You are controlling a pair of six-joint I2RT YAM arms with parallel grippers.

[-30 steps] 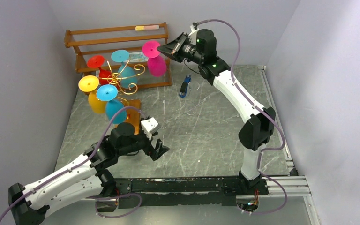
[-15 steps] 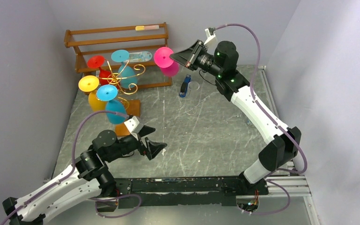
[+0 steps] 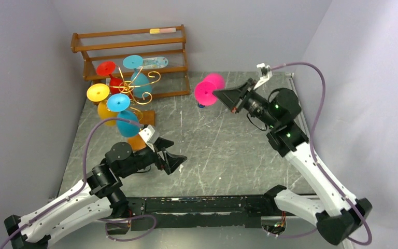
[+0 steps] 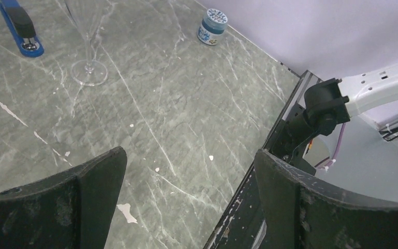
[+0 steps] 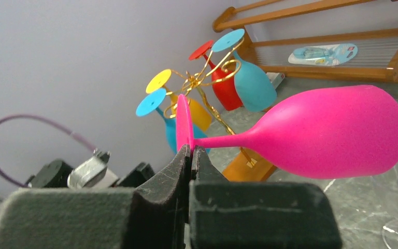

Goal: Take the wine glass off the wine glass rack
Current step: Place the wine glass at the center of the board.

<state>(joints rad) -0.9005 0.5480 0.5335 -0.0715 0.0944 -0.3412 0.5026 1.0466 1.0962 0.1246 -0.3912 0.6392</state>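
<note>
Right gripper (image 5: 189,151) is clamped on the foot rim of the pink glass (image 5: 337,132). Glass is off the rack (image 3: 134,83), held sideways in midair over the table. That edge grip looks thin, so tilt it upright slowly and set it down away from the clear glass (image 4: 88,72) and stapler (image 4: 20,26). Left gripper (image 4: 189,166) is wide open and empty; leave it parked.

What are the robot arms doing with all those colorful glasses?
The right gripper is shut on the foot of the pink wine glass and holds it sideways in the air above the table, clear of the gold wire rack. The red glass, teal glass, yellow glass and blue glass hang upside down on that rack. The left gripper is open and empty, well above the table.
</note>
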